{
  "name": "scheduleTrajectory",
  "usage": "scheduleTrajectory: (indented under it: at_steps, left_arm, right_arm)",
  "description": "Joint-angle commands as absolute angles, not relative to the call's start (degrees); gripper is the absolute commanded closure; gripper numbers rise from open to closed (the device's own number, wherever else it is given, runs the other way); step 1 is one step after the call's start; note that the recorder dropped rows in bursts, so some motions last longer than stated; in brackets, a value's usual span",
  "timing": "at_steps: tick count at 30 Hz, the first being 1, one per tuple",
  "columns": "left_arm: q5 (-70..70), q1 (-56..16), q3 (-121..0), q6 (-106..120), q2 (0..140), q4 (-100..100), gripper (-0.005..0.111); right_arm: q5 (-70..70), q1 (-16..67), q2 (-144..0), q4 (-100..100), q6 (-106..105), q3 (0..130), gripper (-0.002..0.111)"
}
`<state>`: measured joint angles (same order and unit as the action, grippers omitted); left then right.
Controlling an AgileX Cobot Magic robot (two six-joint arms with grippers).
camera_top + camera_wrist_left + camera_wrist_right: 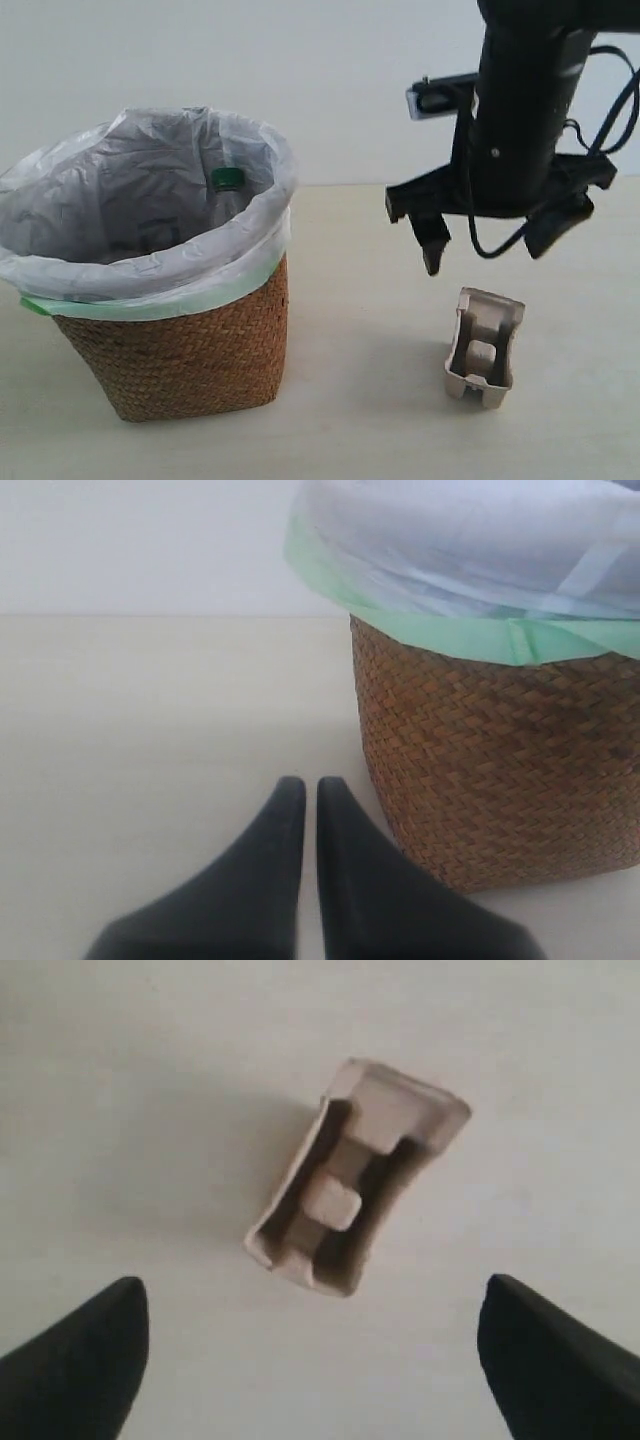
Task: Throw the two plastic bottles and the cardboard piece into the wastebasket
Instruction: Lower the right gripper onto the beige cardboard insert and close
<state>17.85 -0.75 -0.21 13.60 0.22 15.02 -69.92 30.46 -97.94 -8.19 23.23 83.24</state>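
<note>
Closest to the exterior camera stands the wastebasket (180, 360), a tapered brown wicker tub on the left of the pale table (350, 440). Its translucent white bag (60, 270) is folded out over the rim, with a green edge showing below the fold. Inside the bag a green cap (227, 179) tops the clear neck of the slimmer bottle (226, 203), which leans against the far side of the liner. The darker shapes lower in the bag are too blurred to name, so I cannot tell where the red-labelled bottle lies. To the right, well apart from the basket, the cardboard piece (485, 345) rests alone on the table with its hollow, bumped side facing up, touching nothing else. Directly above it, clear of it, hangs the right gripper (488, 250), pointing down with its jaws spread wide and nothing between them. In the right wrist view the tray sits in the gap between the two dark fingertips (80, 1350). The left gripper (306, 785) shows only in its own wrist view, well above the table, its jaws pressed almost together with a thin slit between them and nothing held. The basket's woven wall is near it, off to one side.
</note>
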Motion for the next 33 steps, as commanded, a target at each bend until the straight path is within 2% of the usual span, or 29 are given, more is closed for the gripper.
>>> scheduleTrajectory:
  at_steps: [1, 5, 12, 20, 33]
  left_arm:
    - [17.57, -1.24, 0.0, 13.74, 0.0, 15.17, 0.103]
    - [17.57, -1.24, 0.0, 13.74, 0.0, 15.17, 0.103]
    - [17.57, -1.24, 0.0, 13.74, 0.0, 15.17, 0.103]
    - [17.57, -1.24, 0.0, 13.74, 0.0, 15.17, 0.103]
    - [17.57, -1.24, 0.0, 13.74, 0.0, 15.17, 0.103]
  right_arm:
    - [-69.96, 30.46, -97.28, -10.71, 32.67, 75.79, 0.029]
    - [-68.04, 30.46, -97.28, -8.12, 38.18, 69.68, 0.029]
    - [-46.82, 30.09, -99.55, -6.82, 48.1, 65.19, 0.029]
    - [-47.27, 25.1, -103.42, -6.58, 45.6, 65.3, 0.029]
    - [-39.75, 24.54, -110.21, -4.37, 43.11, 65.3, 0.029]
